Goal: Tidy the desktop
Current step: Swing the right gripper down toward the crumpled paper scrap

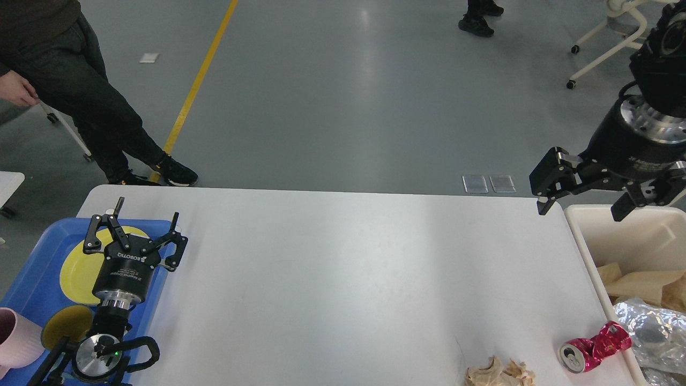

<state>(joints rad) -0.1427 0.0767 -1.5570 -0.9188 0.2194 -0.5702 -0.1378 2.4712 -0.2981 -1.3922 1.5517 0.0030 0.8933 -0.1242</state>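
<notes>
Right gripper point(581, 206) spread, empty, at right edge above cream bin point(581, 236) (likely between trash runs); crushed can point(594, 347) lower right on desktop point(343, 279); left gripper point(140, 222) spread over tray.

Place: a lab or test hall, not a home.
Floor: smooth grey coated floor point(332, 96) with glare, crossed by a painted yellow line point(195, 86) of the kind that marks off work zones.
Floor fittings: two small square metal plates point(489, 183) set flush in the floor.
Furniture: white-framed office chair on castors point(611, 37); large plain white rectangular desktop with rounded corners point(343, 279).
People: a bystander in dark trousers and black trainers point(91, 107) beside the desktop; another person's black shoes point(479, 16) farther off.
</notes>
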